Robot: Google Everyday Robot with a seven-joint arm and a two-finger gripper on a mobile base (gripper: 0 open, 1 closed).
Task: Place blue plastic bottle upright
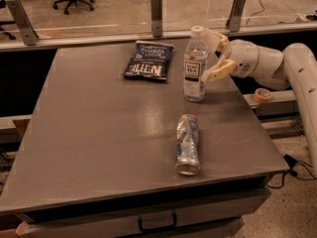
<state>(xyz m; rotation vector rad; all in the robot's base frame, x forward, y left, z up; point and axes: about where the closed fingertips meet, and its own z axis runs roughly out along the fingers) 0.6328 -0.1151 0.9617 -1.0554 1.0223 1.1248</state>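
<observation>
The blue plastic bottle stands upright on the grey table, at the back right. It is clear, with a white cap and a white-and-dark-blue label. My gripper is just to the right of it, open, with its cream fingers spread and apart from the bottle. The white arm reaches in from the right edge.
A dark blue chip bag lies flat at the back, left of the bottle. A shorter dented silver-blue bottle lies on its side near the front edge. A glass barrier with metal posts runs behind the table. A tape roll sits on the right ledge.
</observation>
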